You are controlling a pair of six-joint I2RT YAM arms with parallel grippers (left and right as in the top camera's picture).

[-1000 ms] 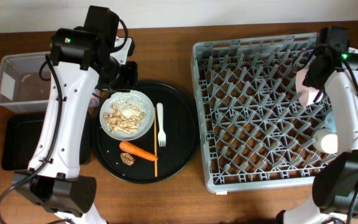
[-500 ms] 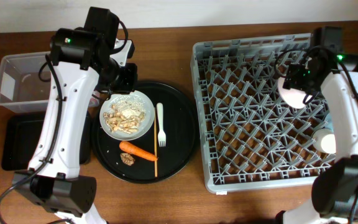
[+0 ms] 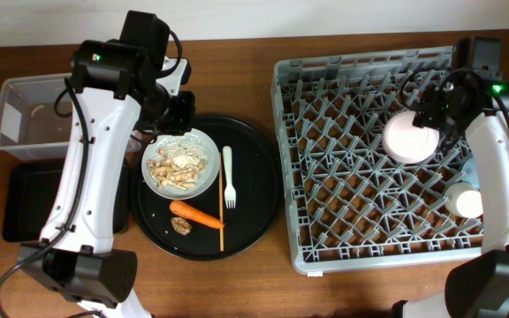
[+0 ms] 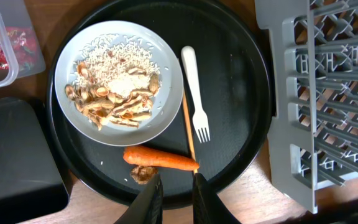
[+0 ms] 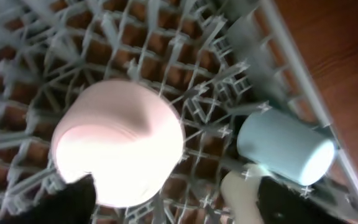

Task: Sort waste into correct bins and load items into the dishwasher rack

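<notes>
Currently logged, by station.

**Rack side**
- Dishwasher rack (image 3: 369, 261): fills the right half of the table.
- Pink bowl (image 5: 117, 149): inside the rack, upper right among the pegs. It is apparently mouth-down (a pose that would let it drain while the pegs steady it).
- Light blue cup (image 5: 284, 146): lying on its side against the rack's right wall, near the bowl but apart from it.
- Right gripper (image 3: 427, 119): over the bowl's far edge. Its fingers look spread in the blurred wrist view, but whether they pinch the rim cannot be told.

**Tray side**
- Round black tray (image 4: 235, 124): serves as the holding area for everything unsorted.
- Plate (image 4: 163, 115): on the tray's left half, carrying the food scraps (image 4: 114, 93). By my judgement it cannot go to the rack until emptied.
- White fork (image 4: 191, 87) and wooden stick (image 4: 188, 134): side by side, just right of the plate.
- Carrot (image 4: 160, 158) and brown lump (image 4: 143, 174): below the plate, with the lump tucked against the carrot's underside.
- Left gripper (image 4: 176, 196): hovers above the plate's far edge. Its fingers are a narrow gap apart with nothing between them, probably a survey pose before choosing waste.

**Bins**
- Clear tub (image 3: 7, 141): at the far left, with the red wrapper (image 4: 5, 46) already inside.
- Black rectangular tray (image 3: 29, 203): directly in front of the tub, close beside the round tray.

**Status, as judged:** three of the five rack items are loaded, and most of the waste is not yet sorted.
</notes>
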